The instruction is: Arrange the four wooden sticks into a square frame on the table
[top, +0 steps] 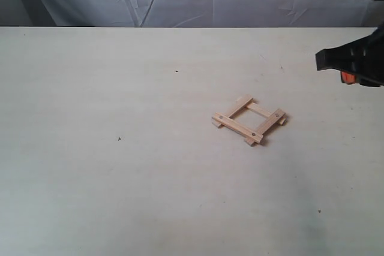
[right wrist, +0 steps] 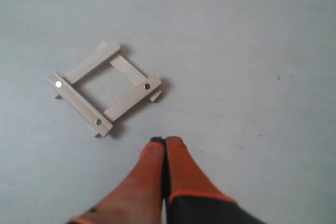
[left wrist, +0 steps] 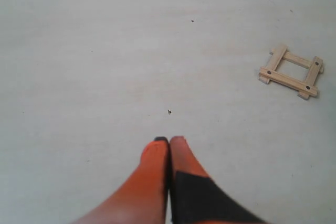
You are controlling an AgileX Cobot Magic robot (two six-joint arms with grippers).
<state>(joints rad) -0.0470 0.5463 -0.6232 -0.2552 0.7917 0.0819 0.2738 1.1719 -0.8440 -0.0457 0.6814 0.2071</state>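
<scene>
**Frame assembled, both grippers shut and empty**

On the exterior view I see only the right gripper [top: 320, 59], a dark shape jutting in at the tabletop's right edge. The left arm is out of that picture. The wrist views give me the fingertips: the left gripper [left wrist: 169, 141] and the right one [right wrist: 161, 142] each have their orange fingers pressed together with nothing between them.

The square frame [top: 237, 127] lies flat on the table [top: 120, 178], right of its middle and well in from every edge, with its ends overlapping at the corners. The right wrist view shows it [right wrist: 79, 102] well below the fingertips, not touching them, with three small holes at its corners. From the left wrist it [left wrist: 289, 81] sits well apart.
</scene>
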